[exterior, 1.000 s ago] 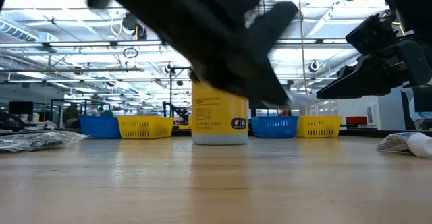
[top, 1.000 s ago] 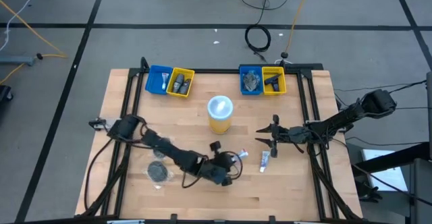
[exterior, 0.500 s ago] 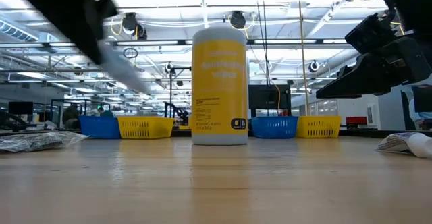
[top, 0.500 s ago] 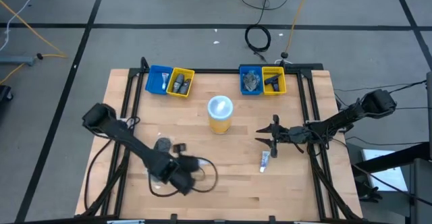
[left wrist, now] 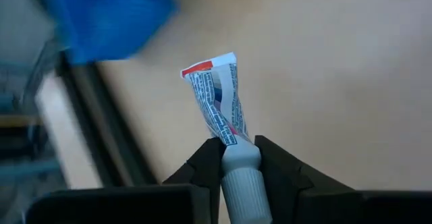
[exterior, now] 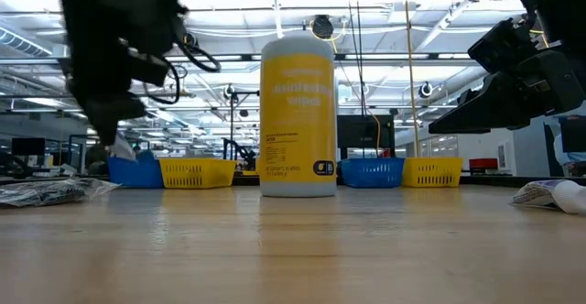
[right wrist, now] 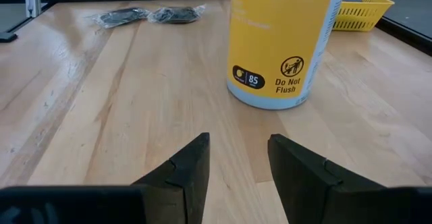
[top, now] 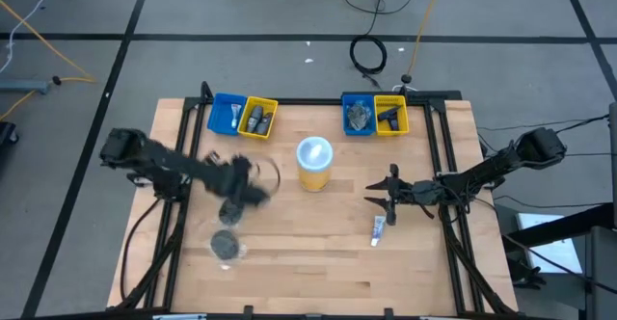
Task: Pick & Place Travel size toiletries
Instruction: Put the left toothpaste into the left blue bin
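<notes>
My left gripper (top: 239,191) hangs over the table's left half, near of the left bins, shut on a small white tube (left wrist: 219,102) with printed text and a red corner. In the low view it shows blurred above the table (exterior: 114,66). My right gripper (top: 370,197) hovers open, right of the yellow cup (top: 314,163), which faces it in its wrist view (right wrist: 237,156). A second white tube (top: 378,228) with a blue end lies flat on the wood near it. A dark clear-wrapped disc (top: 227,246) lies flat near the left-near part, and two dark wrapped items (right wrist: 121,16) (right wrist: 177,13) show beyond the cup. My left gripper pinches the tube at its grey cap end (left wrist: 239,162) between the two fingers (left wrist: 202,166). The flat crimped end (left wrist: 210,65) sticks out past the fingertips, along them. The tube is lifted clear of the table.
Two pairs of blue and yellow bins stand along the far edge: left pair (top: 227,115) (top: 257,118), right pair (top: 359,115) (top: 390,115), each holding small items. The tall yellow cup with white lid stands mid-table. Bare wood lies along the near edge (top: 308,281).
My left gripper has swung from the table's near middle toward the left edge, then toward the far edge and the left bins, staying shut on the tube. The tube that lay near the cup's near side has left the wood with it. The right arm has kept still.
</notes>
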You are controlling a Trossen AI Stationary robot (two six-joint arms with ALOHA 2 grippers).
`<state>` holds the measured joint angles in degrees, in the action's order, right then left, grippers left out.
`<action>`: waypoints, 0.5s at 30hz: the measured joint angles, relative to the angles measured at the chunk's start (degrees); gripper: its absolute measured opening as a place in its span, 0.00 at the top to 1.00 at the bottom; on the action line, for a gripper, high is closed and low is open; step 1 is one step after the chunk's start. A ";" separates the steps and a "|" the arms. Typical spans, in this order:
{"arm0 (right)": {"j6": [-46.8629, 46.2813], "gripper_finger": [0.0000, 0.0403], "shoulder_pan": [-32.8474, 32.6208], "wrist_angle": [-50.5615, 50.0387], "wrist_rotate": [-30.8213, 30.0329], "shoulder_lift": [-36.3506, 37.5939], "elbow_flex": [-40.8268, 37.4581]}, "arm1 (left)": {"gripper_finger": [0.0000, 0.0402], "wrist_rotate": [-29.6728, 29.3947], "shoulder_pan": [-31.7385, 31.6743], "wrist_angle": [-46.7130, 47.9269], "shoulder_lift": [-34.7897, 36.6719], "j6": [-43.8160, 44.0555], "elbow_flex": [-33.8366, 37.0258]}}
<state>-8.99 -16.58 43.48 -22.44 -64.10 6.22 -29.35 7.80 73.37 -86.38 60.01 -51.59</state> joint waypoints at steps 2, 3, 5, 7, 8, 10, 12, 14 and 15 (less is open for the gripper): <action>0.02 0.65 0.00 0.05 0.00 -0.01 0.00 | 0.82 -2.90 -8.11 -0.66 3.07 -1.94 0.42; 0.02 0.65 0.00 0.04 0.00 0.00 0.00 | 0.83 -3.83 -12.25 -1.27 4.39 -3.88 0.19; 0.06 0.65 0.00 0.00 0.00 -0.02 0.00 | 0.85 -4.24 -20.40 -4.58 6.61 -9.61 -0.31; 0.24 0.65 0.00 0.02 -0.04 0.00 0.00 | 0.88 -3.76 -28.43 -10.32 8.03 -16.71 -0.51; 0.37 0.65 0.00 -0.03 -0.08 0.00 0.00 | 0.88 -2.57 -32.57 -13.41 8.23 -20.34 -0.51; 0.68 0.65 0.00 0.02 -0.09 0.00 0.00 | 0.88 2.09 -40.18 -19.10 7.91 -27.29 -0.51; 0.68 0.65 0.00 -0.04 -0.11 -0.01 0.00 | 0.87 6.44 -46.27 -23.07 6.71 -32.36 -0.53; 0.68 0.65 0.00 -0.02 -0.11 -0.02 0.00 | 0.84 9.34 -50.26 -24.78 4.97 -34.47 -0.53; 0.68 0.65 0.00 -0.04 -0.11 -0.02 0.00 | 0.82 9.67 -51.66 -24.81 4.17 -34.85 -0.53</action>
<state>-8.32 -16.58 43.45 -22.55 -64.12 6.22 -19.68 -43.87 48.56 -82.21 25.16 -52.12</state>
